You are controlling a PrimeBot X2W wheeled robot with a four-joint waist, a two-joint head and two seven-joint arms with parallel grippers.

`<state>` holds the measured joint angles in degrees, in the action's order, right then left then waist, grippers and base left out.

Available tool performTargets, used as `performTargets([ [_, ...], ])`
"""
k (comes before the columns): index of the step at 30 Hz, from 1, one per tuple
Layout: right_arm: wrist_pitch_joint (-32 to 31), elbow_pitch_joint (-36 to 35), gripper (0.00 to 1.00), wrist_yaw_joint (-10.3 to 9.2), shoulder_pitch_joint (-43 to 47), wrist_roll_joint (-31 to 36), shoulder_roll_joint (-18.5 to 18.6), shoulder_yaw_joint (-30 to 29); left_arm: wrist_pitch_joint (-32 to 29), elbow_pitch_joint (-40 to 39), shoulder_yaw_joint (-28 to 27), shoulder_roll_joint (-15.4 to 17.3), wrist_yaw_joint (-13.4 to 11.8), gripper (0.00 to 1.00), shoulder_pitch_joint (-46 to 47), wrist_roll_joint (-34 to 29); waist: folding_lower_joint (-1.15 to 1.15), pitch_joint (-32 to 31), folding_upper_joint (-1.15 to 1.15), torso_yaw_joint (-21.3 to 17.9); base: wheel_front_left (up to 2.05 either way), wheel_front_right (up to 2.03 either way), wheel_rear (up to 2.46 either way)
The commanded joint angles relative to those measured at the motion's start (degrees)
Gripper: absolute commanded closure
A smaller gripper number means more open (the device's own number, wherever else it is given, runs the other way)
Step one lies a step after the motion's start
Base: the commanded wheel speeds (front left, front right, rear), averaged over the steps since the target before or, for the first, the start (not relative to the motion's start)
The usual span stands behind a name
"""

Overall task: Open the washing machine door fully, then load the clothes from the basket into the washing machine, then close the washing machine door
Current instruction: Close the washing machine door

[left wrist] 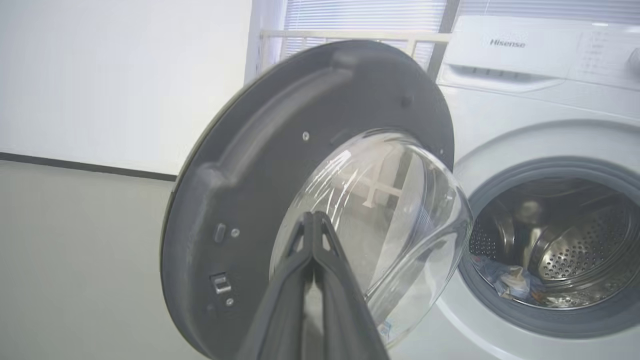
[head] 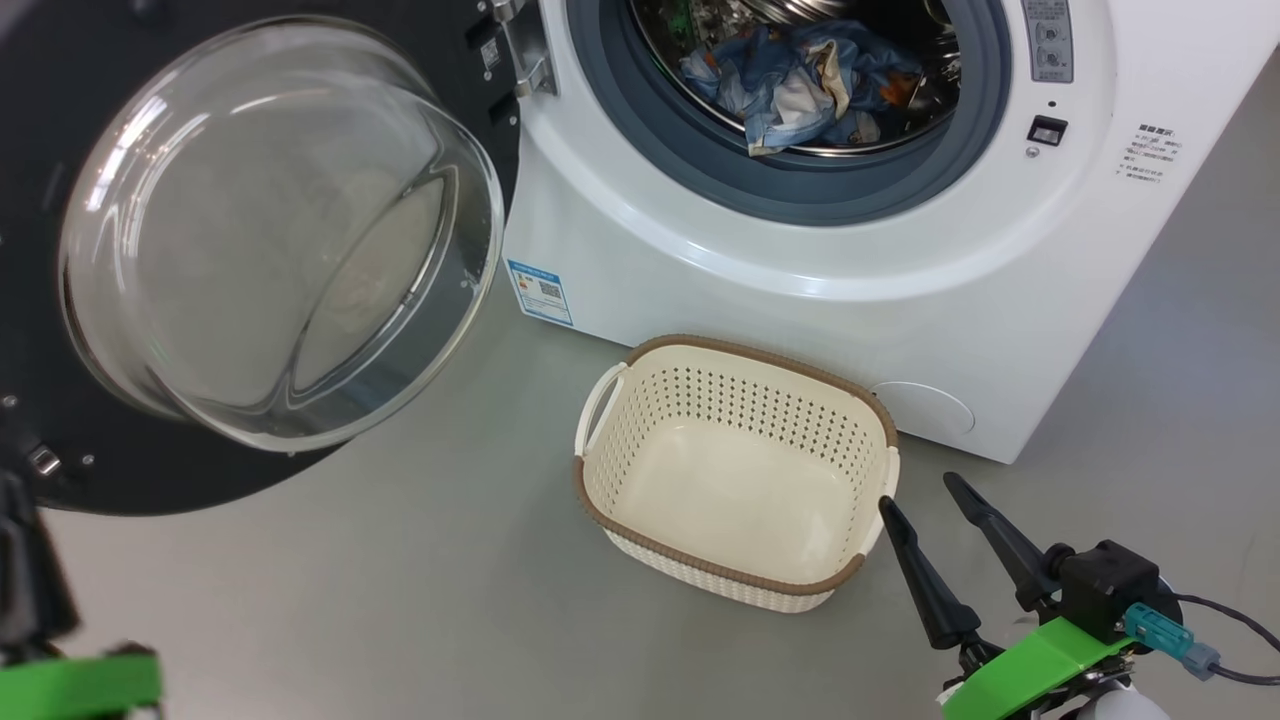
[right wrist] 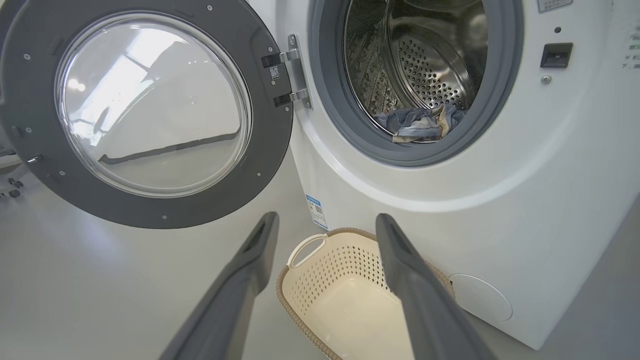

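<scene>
The washing machine (head: 800, 260) stands with its door (head: 280, 240) swung wide to the left, glass bowl facing out. Blue printed clothes (head: 800, 85) lie in the steel drum, also seen as clothes (right wrist: 420, 122) in the right wrist view. The cream basket (head: 760, 350) sits on the floor before the machine with nothing in it. My right gripper (head: 918, 493) hovers open just right of the basket; in its own view the right gripper (right wrist: 326, 217) frames the basket (right wrist: 300, 310). My left gripper (left wrist: 313, 216) is shut on nothing and points at the door's inner side (left wrist: 280, 150), near the glass bowl.
Grey floor (head: 400, 600) spreads around the basket and under the door. A blue label sticker (head: 540, 292) marks the machine's lower left front, and the door latch socket (head: 1048, 130) sits right of the opening. A white wall with a dark skirting (left wrist: 75, 165) runs behind the door.
</scene>
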<state>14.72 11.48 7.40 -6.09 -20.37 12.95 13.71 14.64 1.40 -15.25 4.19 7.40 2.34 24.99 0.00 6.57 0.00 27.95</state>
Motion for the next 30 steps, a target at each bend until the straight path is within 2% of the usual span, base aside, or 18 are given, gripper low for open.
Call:
performTargets([
  [1,0.28,-1.64,0.0,0.09,-0.88,0.16,0.36,0.76,0.36,-2.09,-2.51,3.1,0.08,1.0,2.73,1.45,0.0,0.17,0.0,-0.11,0.0,0.0,0.0],
  [9,0.28,-2.03,0.0,0.09,-0.96,0.38,0.41,0.69,0.36,0.73,-4.99,17.3,0.08,1.0,12.41,14.63,0.0,1.28,0.0,-0.77,0.0,0.0,0.0],
  [13,0.28,-2.14,0.0,0.09,-1.42,0.54,0.58,0.76,0.36,6.47,-3.47,24.74,0.08,1.0,18.23,19.23,0.0,2.31,0.0,-1.04,0.0,0.0,0.0],
  [16,0.28,-2.22,0.0,0.09,-1.86,0.66,0.84,0.99,0.31,11.9,-1.73,29.14,0.08,1.0,22.9,24.03,0.0,3.26,0.0,-1.38,0.0,0.0,0.0],
  [23,0.28,-2.05,0.0,0.09,-3.1,0.71,1.25,2.01,-8.46,25.47,1.93,37.45,0.08,1.0,33.04,39.49,0.0,4.85,0.0,-2.56,0.0,0.0,0.0],
  [27,0.28,-2.0,0.0,0.09,-3.49,0.71,1.42,2.23,-14.79,31.56,2.16,40.08,0.09,1.0,37.95,47.3,0.0,5.41,0.0,-2.79,0.0,0.0,0.0],
  [30,0.28,-1.98,0.0,0.09,-3.67,0.7,1.55,2.29,-18.31,34.48,2.96,41.37,0.09,1.0,39.44,49.28,0.0,5.79,0.0,-2.86,0.0,0.0,0.0],
])
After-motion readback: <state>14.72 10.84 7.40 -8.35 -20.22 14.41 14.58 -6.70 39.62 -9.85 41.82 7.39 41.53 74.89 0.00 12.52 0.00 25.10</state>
